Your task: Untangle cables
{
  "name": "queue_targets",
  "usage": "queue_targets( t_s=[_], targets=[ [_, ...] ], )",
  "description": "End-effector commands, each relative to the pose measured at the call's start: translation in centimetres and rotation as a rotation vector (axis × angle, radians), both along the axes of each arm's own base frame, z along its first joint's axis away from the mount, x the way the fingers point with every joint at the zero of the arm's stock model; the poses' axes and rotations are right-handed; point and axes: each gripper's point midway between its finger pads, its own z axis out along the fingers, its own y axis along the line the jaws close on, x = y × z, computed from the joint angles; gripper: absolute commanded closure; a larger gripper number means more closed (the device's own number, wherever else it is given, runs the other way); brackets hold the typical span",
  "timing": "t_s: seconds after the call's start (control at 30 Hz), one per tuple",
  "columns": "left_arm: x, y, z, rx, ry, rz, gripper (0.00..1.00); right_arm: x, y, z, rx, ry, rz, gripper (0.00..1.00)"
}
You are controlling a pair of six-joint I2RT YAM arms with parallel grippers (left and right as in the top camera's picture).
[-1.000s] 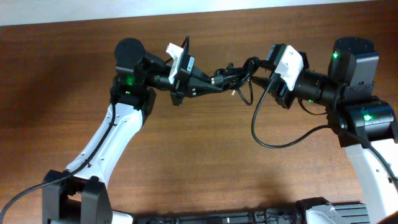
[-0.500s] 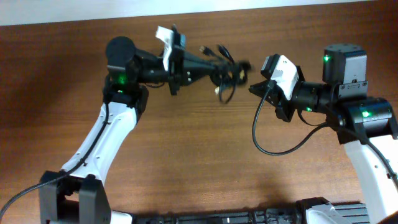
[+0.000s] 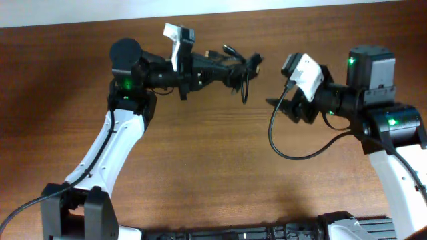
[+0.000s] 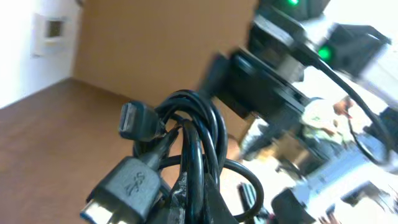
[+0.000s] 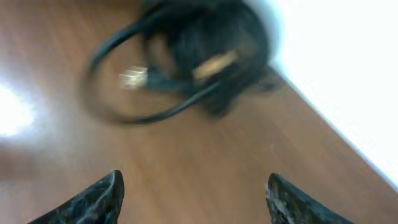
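**Inspector:** State of grip?

**Assessor:** The left end effector [image 3: 217,69] is pressed together, pinching the cables [image 3: 237,65] at the bundle's left side. The right end effector [image 3: 279,110] is spread and holds nothing.

**Inspector:** What could go wrong from here?

**Assessor:** Three hazards, in my judgement.
- The knot is dense. If the right side grabs the whole mass rather than one strand, a pull would tighten the tangle instead of freeing it.
- The left pinch appears to take only part of the bundle. A sharp tug could drag it free and drop it onto the worktop [image 3: 200,167].
- A loop [image 3: 244,90] hangs below the bundle and could snag a fingertip on approach. The thicker arm wire [image 3: 287,150] curving under the right arm lies close enough to catch as well.

**Inspector:** Where do the cables lie relative to each end effector?

**Assessor:** They sit upper centre in the overhead frame, raised off the worktop at the left tip. In the left wrist view the plugs [image 4: 121,186] crowd the lens. The right end effector sits right of centre, lower in the frame than the bundle and apart from it. Its wrist view shows both fingertips [image 5: 93,199] wide at the bottom edge. The bundle is blurred in the upper part of that frame, ahead of the gap, with no contact. No strand looks separated yet.
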Motion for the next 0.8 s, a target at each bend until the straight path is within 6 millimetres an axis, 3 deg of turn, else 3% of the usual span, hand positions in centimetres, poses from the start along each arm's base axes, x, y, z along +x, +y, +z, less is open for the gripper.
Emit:
queue_targets(
  t_s=[0.0,0.1,0.2,0.27,0.3,0.33,0.37,0.4,0.43,0.47,0.5,0.53,0.57,0.6,0.7,0.77],
  targets=[
    [-3.0,0.3,0.5,0.008,-0.083,-0.165,1.0,1.1,-0.2,1.6,-0.003,-0.085,-0.019,0.27],
    [-3.2,0.2,0.5,0.007,-0.089,-0.177,1.0,0.7,0.7,2.3,0.018,-0.127,0.053,0.24],
    [-4.6,-1.3,0.9,-0.003,-0.137,-0.229,1.0,-1.1,2.5,3.4,0.058,-0.198,0.228,0.24],
    [-5.6,-2.1,1.4,-0.017,-0.2,-0.257,1.0,-1.4,2.7,3.4,0.06,-0.208,0.253,0.25],
    [-5.8,-2.3,1.6,-0.024,-0.229,-0.263,1.0,-1.5,2.7,3.3,0.061,-0.198,0.253,0.32],
    [-6.0,-2.4,1.8,-0.028,-0.248,-0.267,1.0,-1.6,2.7,3.2,0.061,-0.19,0.253,0.5],
    [-5.9,-2.5,1.9,-0.031,-0.249,-0.257,1.0,-1.8,2.8,3.2,0.067,-0.185,0.259,0.78],
    [-5.6,-2.6,2.0,-0.035,-0.247,-0.24,1.0,-2.0,2.9,3.2,0.078,-0.178,0.272,0.93],
    [-5.2,-2.7,2.1,-0.039,-0.245,-0.216,1.0,-2.4,3.1,3.3,0.096,-0.17,0.291,0.96],
    [-4.6,-2.8,2.3,-0.045,-0.24,-0.182,0.92,-2.7,3.2,3.1,0.105,-0.15,0.298,0.96],
    [-4.3,-2.9,2.4,-0.05,-0.238,-0.16,0.66,-2.9,3.2,2.9,0.105,-0.134,0.297,0.96],
    [-4.1,-2.9,2.4,-0.051,-0.238,-0.15,0.23,-3.0,3.1,2.5,0.099,-0.113,0.287,0.96],
    [-4.0,-2.8,2.4,-0.05,-0.233,-0.149,0.07,-2.9,2.8,2.0,0.087,-0.087,0.265,0.96],
    [-3.8,-2.6,2.4,-0.047,-0.202,-0.143,0.01,-2.6,2.3,1.3,0.069,-0.043,0.209,0.96],
    [-3.1,-1.2,2.4,-0.03,-0.112,-0.125,0.01,-0.4,-0.4,-0.4,0.059,0.12,-0.086,0.96],
    [-2.8,-1.2,2.8,-0.038,-0.112,-0.1,0.01,-0.2,-0.7,-0.6,0.078,0.157,-0.138,0.96]
  ],
)
